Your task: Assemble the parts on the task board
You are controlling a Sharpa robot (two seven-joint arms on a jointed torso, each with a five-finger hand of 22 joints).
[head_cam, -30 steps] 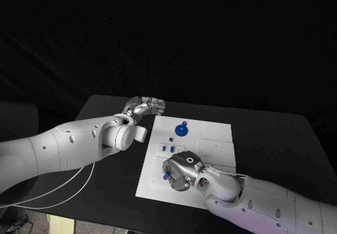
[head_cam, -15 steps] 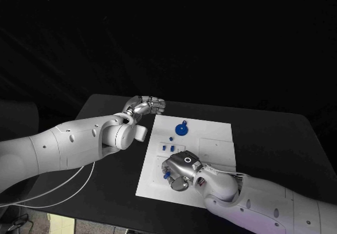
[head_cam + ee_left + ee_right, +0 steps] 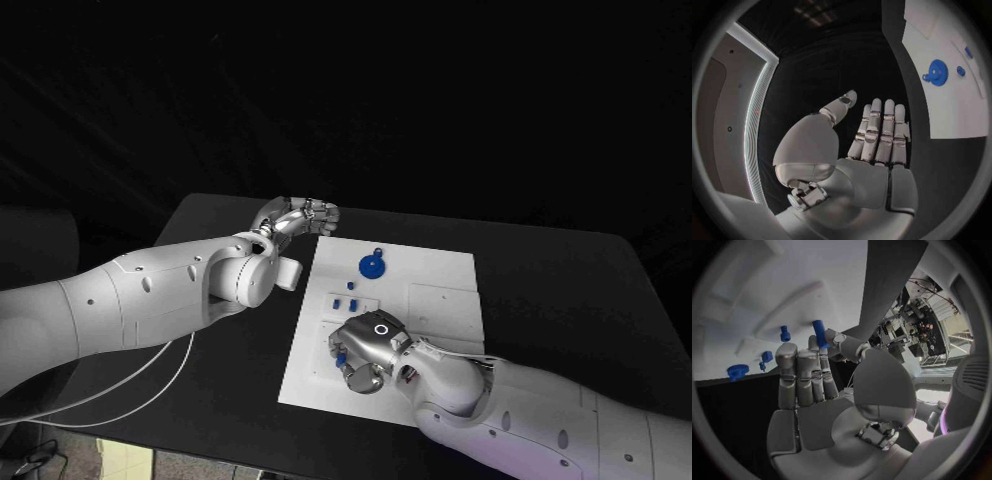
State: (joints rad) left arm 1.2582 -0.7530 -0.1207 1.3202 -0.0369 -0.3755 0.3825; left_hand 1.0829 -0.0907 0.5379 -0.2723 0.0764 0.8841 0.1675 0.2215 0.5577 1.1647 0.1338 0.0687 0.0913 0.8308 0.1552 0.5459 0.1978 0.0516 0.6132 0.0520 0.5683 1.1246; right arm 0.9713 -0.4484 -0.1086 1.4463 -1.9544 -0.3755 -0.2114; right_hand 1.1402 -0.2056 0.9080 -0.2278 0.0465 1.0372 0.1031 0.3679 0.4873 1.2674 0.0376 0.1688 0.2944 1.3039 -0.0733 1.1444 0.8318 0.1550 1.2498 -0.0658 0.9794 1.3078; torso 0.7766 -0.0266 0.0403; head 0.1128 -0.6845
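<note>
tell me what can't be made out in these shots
- Head view: the right hand covers the near part of the white board, so what lies under it is hidden.
- Right wrist view: a blue peg stands at the fingers; whether it is pinched or already seated in the board cannot be told.
- Head view: the small blue pieces are too small to tell their shape.
- Left wrist view: the blue gear sits near the rim, bent by the lens.

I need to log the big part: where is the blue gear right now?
In the head view the blue gear lies on the task board near its far edge, beyond the small blue pegs and nearer the left hand.
</note>
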